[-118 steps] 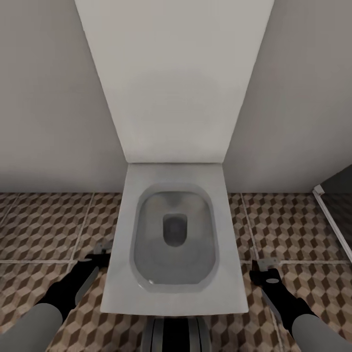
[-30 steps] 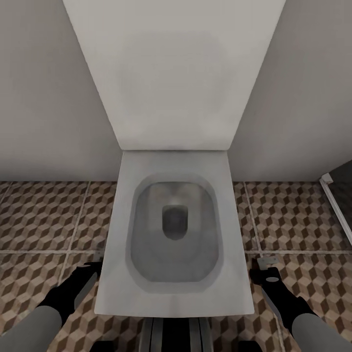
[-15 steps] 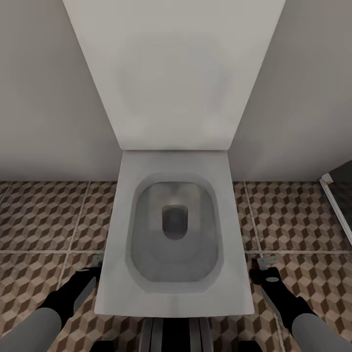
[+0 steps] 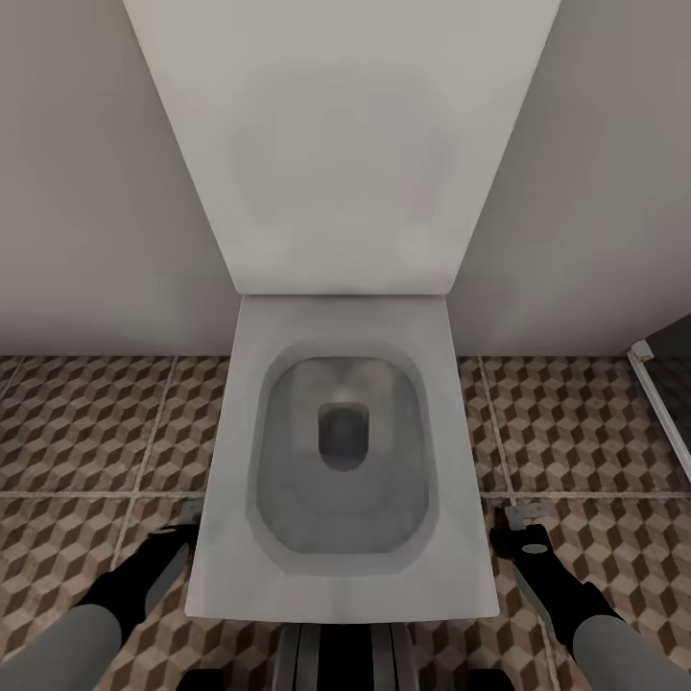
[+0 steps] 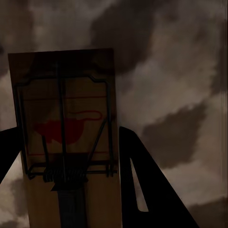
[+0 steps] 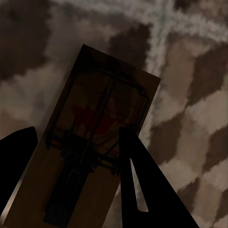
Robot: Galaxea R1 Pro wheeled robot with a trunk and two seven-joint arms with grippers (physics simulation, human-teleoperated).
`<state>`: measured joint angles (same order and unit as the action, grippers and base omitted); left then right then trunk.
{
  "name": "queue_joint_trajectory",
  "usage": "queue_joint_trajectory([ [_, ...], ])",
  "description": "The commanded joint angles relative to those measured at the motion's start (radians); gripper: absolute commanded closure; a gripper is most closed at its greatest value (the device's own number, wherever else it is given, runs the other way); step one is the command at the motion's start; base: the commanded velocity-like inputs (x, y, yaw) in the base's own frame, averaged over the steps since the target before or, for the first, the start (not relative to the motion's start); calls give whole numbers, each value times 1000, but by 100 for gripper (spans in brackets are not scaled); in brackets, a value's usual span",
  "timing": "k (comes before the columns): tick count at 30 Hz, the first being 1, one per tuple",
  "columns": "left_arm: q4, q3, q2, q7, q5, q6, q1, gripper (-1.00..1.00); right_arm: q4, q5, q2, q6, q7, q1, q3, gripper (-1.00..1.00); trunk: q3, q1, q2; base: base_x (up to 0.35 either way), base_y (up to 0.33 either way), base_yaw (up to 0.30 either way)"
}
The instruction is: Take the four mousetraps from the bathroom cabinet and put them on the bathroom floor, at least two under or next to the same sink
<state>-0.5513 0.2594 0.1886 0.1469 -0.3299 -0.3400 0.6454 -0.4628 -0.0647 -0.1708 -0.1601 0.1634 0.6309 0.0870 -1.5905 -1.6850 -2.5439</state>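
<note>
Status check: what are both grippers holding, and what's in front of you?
Left gripper shut on a mousetrap. Right gripper shut on a second mousetrap. Toilet dead ahead between the arms, bathroom floor either side.

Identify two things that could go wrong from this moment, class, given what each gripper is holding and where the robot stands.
1. Each gripper, left gripper and right gripper, holds a mousetrap close beside the toilet; turning away could knock an arm against its rim and jar a trap loose.
2. Releasing here would put the traps on the bathroom floor by the toilet, likely missing the sink condition.
</note>
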Motion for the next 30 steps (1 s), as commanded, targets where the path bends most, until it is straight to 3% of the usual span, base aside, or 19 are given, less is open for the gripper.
queue_joint_trajectory([
  [1,0,9,-4,8,-7,4,0,100,0,2,-1,-9,5,0,10,100,-1,0,0,0,0,0],
  [7,11,8,-20,8,-6,46,0,100,0,2,-1,-9,5,0,10,100,-1,0,0,0,0,0],
  [30,31,6,-13,8,-8,52,0,100,0,2,-1,-9,5,0,8,100,-1,0,0,0,0,0],
])
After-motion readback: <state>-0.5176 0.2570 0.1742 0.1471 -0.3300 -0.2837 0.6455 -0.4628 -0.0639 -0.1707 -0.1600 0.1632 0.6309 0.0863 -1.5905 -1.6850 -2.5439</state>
